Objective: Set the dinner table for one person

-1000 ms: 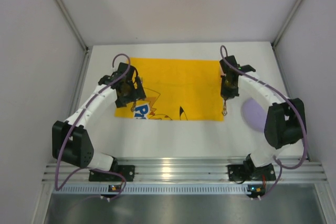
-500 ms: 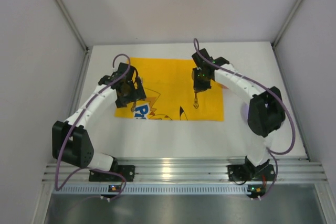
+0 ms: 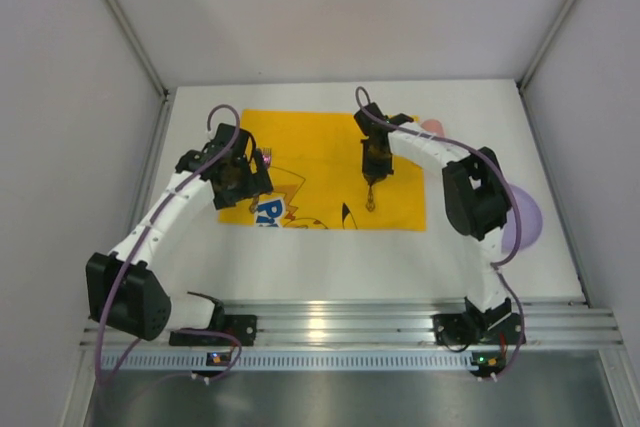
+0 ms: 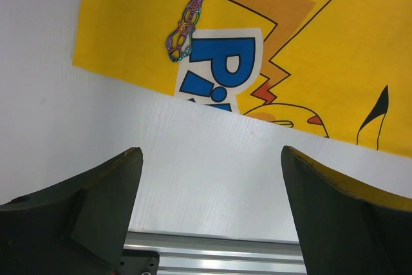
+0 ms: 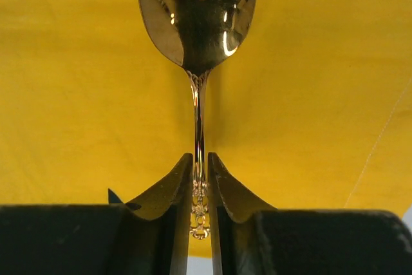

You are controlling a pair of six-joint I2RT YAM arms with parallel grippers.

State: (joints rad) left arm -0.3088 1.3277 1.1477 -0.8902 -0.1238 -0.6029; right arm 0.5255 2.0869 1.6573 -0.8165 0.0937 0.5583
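The surface (image 3: 330, 257) is a plain white tabletop filling the floor of the cell. A ribbed aluminium rail (image 3: 330, 325) runs along its near edge, where both arm bases are bolted. A yellow cloth (image 3: 320, 137) with a cartoon print lies flat on the middle of it.

The right gripper (image 5: 199, 159) is just opening around the thin handle of a gold spoon (image 5: 196, 17). The bowl points away from the fingers, over the cloth's middle right. Whether the spoon touches the cloth cannot be told.

The left gripper (image 4: 211, 159) stands with its fingers wide apart, holding nothing, over the cloth's near left corner. An iridescent utensil (image 4: 187, 27) lies on the cloth near that corner; its ornate handle and tines show.

A lilac plate (image 3: 528, 219) rests on the surface right of the cloth, partly hidden by the right arm. A small pink object (image 3: 433, 128) sits by the cloth's far right corner, too hidden to identify.
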